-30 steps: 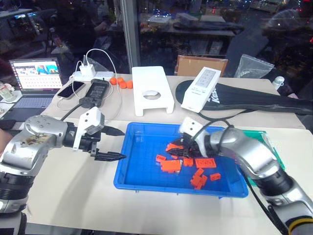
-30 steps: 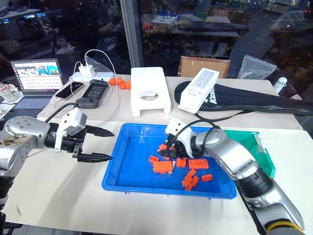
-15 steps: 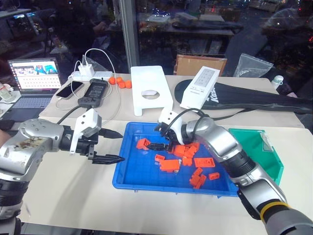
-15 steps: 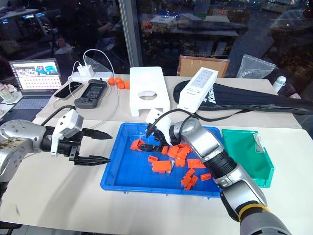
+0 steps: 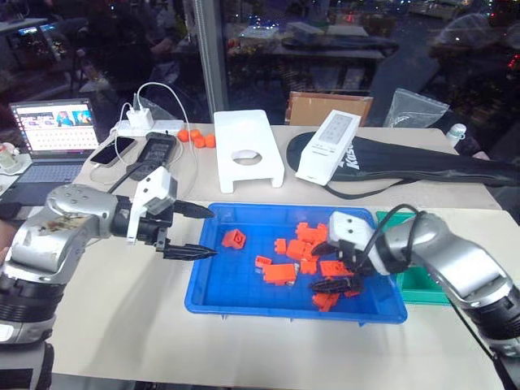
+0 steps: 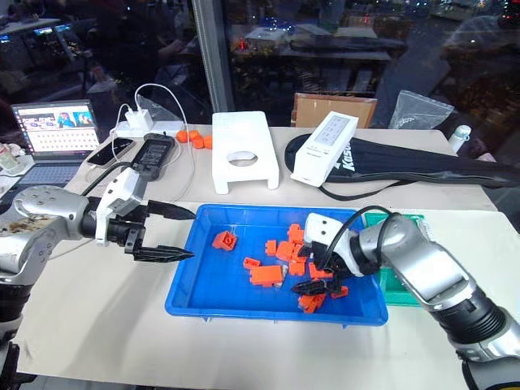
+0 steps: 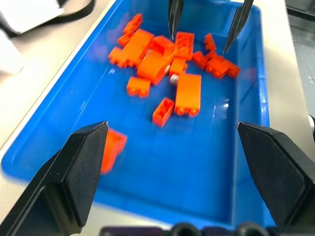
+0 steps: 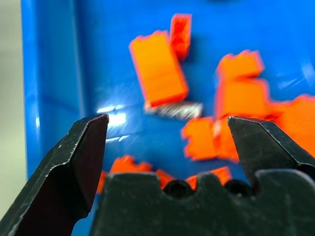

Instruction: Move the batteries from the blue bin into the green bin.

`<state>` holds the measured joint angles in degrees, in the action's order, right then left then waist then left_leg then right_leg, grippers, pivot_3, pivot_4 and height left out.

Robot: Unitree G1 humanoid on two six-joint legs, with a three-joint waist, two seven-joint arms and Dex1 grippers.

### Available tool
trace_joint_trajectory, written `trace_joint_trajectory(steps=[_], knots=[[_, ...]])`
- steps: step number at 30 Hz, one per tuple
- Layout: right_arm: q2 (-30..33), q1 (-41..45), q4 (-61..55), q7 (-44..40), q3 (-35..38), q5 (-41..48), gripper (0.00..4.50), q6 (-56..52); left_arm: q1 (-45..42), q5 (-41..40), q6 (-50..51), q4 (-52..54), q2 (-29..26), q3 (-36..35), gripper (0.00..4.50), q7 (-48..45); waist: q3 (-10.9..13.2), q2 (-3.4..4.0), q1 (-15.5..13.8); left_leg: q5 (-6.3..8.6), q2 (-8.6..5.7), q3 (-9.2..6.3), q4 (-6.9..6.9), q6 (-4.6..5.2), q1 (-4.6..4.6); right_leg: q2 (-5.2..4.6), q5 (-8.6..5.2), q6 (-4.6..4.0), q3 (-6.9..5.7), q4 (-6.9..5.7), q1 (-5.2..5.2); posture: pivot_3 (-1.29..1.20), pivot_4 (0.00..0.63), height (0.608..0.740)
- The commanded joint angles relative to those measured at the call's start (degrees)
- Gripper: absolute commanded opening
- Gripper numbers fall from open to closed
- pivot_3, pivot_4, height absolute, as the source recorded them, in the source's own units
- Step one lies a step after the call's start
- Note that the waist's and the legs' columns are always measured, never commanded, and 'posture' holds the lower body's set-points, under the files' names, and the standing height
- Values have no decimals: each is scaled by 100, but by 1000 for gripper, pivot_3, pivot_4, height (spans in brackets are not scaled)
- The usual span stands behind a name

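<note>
Right hand (image 5: 335,275) gaped wide and empty over orange plastic bricks (image 5: 302,246) in large blue plastic bin (image 5: 213,286). Silver-grey cylindrical battery (image 8: 173,109) seen beside a brick; jaws should be centred across it. Left hand (image 5: 198,231) open, empty, at bin's edge. Green plastic bin (image 5: 416,280) just beyond.

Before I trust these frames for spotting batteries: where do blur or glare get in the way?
Right wrist view: orange plastic bricks blurred, glare on the large blue plastic bin beside a small silver-grey battery. Left wrist view: softly blurred. Head views: sharp, window reflections behind.
</note>
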<state>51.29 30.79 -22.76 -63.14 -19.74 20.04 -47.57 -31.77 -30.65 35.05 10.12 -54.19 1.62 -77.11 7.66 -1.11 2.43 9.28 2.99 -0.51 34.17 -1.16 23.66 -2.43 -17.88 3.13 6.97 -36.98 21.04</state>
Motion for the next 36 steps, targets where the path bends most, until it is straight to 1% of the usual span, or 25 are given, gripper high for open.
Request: trace_joint_trajectory(steps=[1,7,10,14,15,18,20,23,24,30,33,35,36], knots=[[-344,50,165,251,-219,-365,4459,426,-169,55,-114,-49,-12,35,4500,-84,0,0,20,0,0,0,0,0,0,0,0,0,1,-2,0,0,150,712],[-861,274,531,386,-447,-709,4459,617,-155,37,-47,25,-99,79,4500,-176,0,0,-12,0,-2,-2,5,0,8,-1,0,0,-1,-1,1,0,150,712],[-1010,365,628,376,-504,-788,4459,600,-112,63,-36,49,-209,77,4500,-245,0,1,-16,0,-2,-2,7,0,8,-1,2,-3,-2,-2,1,0,150,712],[-1271,444,713,407,-542,-797,3425,480,-45,114,-63,59,-296,75,4500,-270,0,1,-13,0,-2,-4,7,0,7,-1,3,-4,-3,-2,0,0,150,712],[-1295,447,713,395,-571,-808,3024,468,-33,104,-53,70,-301,60,4500,-267,0,1,-13,0,-2,-3,7,0,7,-1,3,-5,-3,-2,0,0,150,712],[-1312,477,734,332,-646,-817,2062,456,-25,98,-40,79,-304,33,4500,-242,0,0,-22,0,-2,-3,7,0,7,-1,3,-5,-4,-2,0,0,150,712],[-1328,512,762,315,-652,-829,1269,460,-28,95,-33,76,-307,20,4500,-233,0,1,-26,0,-2,-3,7,0,7,-1,3,-4,-4,-2,0,0,150,712],[-1368,608,786,300,-595,-807,316,457,-8,89,-27,85,-315,-1,4500,-220,0,1,-23,0,-2,-4,7,0,7,-1,3,-5,-5,-2,0,0,150,712],[-1382,643,799,300,-573,-801,71,463,4,94,-34,88,-315,-4,4500,-214,0,1,-22,0,-2,-4,7,0,7,-1,3,-5,-4,-2,0,0,150,712],[-1557,843,891,409,-428,-762,71,461,47,85,-35,113,-317,-23,4500,-196,0,1,-12,0,-1,-4,6,0,5,0,3,-5,-4,-4,0,0,150,712],[-1627,952,777,392,-246,-548,71,245,59,91,-47,119,-314,-23,4500,-190,0,1,-14,0,-1,-4,6,0,6,0,4,-6,-4,-4,1,0,150,712],[-1521,947,525,192,-187,-274,611,-69,69,89,-46,126,-310,-20,4500,-188,0,1,-19,0,-1,-4,6,0,7,-1,5,-8,-4,-4,1,0,150,712],[-1462,938,423,108,-185,-173,801,-197,73,87,-45,128,-309,-19,4500,-189,0,1,-34,0,-1,-4,6,0,7,-1,5,-9,-5,-4,0,0,150,712]])
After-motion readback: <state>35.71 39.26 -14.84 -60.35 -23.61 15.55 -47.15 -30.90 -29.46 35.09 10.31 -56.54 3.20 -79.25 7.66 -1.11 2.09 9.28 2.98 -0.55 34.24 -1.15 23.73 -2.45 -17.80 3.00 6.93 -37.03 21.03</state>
